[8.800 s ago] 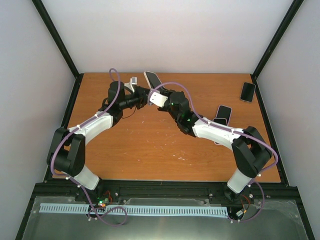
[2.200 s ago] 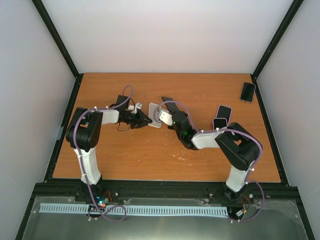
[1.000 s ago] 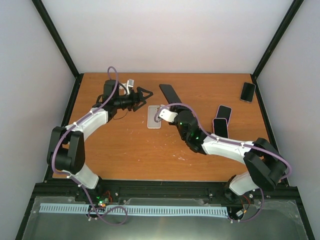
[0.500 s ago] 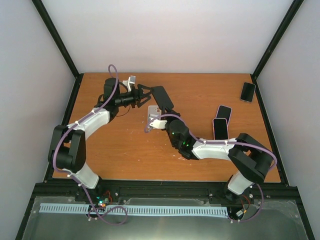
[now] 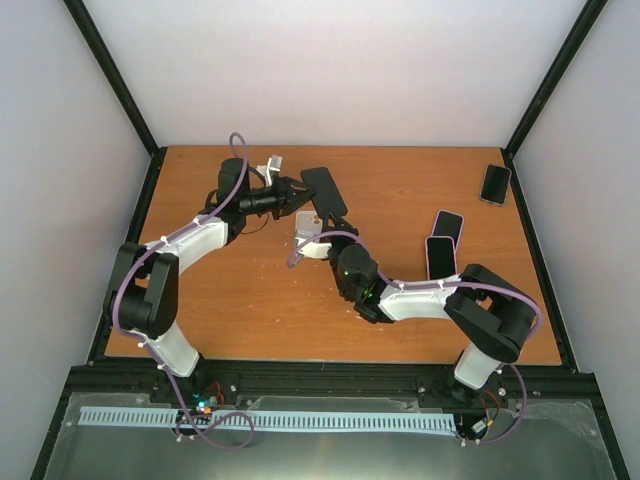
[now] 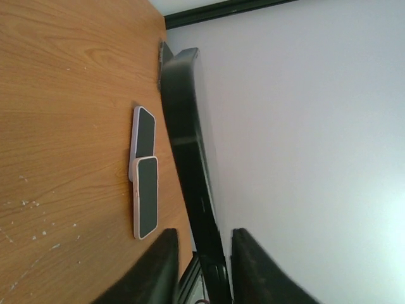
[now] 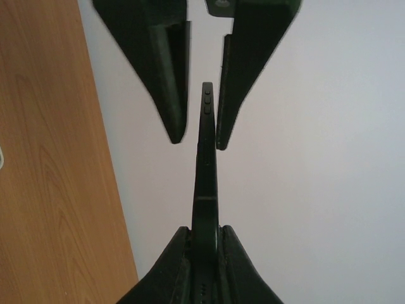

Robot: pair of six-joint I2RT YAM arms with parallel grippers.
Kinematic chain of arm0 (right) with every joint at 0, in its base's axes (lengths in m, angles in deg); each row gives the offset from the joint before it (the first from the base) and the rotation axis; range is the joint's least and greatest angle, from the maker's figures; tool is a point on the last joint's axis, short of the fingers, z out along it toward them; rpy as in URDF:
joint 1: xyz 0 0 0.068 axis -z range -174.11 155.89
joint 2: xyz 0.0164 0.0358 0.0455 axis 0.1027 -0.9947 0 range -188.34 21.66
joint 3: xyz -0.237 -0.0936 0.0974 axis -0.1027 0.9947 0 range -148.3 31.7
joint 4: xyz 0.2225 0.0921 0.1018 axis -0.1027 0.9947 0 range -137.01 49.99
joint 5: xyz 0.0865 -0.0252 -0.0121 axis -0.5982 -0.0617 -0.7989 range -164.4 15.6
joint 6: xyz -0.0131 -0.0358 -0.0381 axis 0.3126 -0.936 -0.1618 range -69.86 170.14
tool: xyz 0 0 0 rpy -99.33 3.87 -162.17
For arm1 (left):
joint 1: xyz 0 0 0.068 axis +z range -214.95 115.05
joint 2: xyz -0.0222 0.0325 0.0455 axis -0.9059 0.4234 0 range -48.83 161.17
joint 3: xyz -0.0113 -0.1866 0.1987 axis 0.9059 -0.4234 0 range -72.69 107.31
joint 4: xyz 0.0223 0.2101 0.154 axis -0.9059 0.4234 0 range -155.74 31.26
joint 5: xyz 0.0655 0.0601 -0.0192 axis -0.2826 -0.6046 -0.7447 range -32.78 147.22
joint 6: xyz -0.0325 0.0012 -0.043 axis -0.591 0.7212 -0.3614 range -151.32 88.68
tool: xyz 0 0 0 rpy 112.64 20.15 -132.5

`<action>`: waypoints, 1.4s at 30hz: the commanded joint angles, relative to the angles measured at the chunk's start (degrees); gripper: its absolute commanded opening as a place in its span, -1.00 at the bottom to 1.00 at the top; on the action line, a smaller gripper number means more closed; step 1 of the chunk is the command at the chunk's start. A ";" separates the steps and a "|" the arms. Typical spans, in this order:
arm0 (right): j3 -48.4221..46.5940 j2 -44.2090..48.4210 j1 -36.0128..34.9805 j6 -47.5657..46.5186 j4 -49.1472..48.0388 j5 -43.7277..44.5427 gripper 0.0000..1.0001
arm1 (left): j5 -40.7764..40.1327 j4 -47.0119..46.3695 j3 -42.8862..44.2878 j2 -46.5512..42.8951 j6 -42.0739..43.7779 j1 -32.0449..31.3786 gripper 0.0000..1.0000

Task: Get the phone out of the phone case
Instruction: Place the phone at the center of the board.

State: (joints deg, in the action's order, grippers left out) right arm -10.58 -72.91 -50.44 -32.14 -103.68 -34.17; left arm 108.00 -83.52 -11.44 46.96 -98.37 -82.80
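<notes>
The black phone (image 5: 322, 190) is out of its case and held up off the table, seen edge-on in both wrist views (image 7: 205, 164) (image 6: 186, 139). My right gripper (image 7: 205, 237) is shut on its lower end. My left gripper (image 5: 303, 192) straddles the upper end. Its fingers (image 7: 161, 63) stand either side of that end, with narrow gaps showing in both wrist views. The pale phone case (image 5: 306, 224) lies flat on the table beneath them, partly covered by the right wrist.
Two pink-cased phones (image 5: 446, 225) (image 5: 440, 256) lie side by side right of centre, also visible in the left wrist view (image 6: 147, 196). A dark phone (image 5: 495, 183) sits in the far right corner. The wooden table (image 5: 250, 290) has black rails along its sides.
My left gripper moved right to the phone's upper end and its jaws narrowed around it. My right arm carried the phone slightly left toward it. The case stayed put.
</notes>
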 commanded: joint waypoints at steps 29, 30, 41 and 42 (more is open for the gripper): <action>-5.90 24.55 9.27 38.79 50.38 -10.27 1.00 | 0.69 4.51 5.81 7.82 10.38 0.62 -0.99; -9.40 24.94 10.89 43.51 56.30 -13.53 1.00 | 0.44 5.29 5.78 8.21 11.35 0.62 -0.99; -40.51 22.22 25.96 69.39 93.84 -54.08 1.00 | -1.65 15.37 10.15 14.71 22.79 -4.02 -0.99; -42.83 21.76 26.91 71.42 94.97 -56.74 1.00 | -1.64 15.92 10.75 15.49 23.40 -4.32 -0.99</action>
State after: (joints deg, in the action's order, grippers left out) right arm -43.91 -49.17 -27.39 26.52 -23.99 -71.20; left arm 105.91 -70.27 -5.65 59.90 -80.82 -85.35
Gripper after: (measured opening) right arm 0.995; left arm 0.085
